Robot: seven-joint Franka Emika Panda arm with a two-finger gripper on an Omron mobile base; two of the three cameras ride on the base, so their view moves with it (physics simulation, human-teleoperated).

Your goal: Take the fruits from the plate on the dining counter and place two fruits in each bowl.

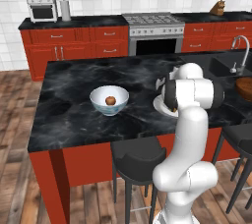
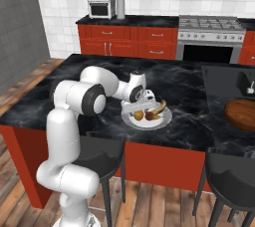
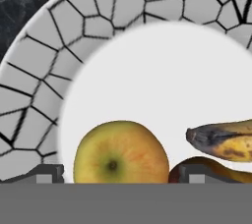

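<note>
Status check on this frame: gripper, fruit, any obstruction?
Gripper open, straddling yellow apple on plate. Banana beside it, close to one fingertip. One fruit already in bowl.

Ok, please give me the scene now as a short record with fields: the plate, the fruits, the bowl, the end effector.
plate: white plate on the dining counter, cracked-tile pattern on its rim
fruits on plate: yellow-orange apple, banana, one reddish fruit partly hidden
bowl: white bowl apart from the plate, one reddish-brown fruit inside
end effector: low over the plate, fingertips either side of the apple, not clamped on it
</note>
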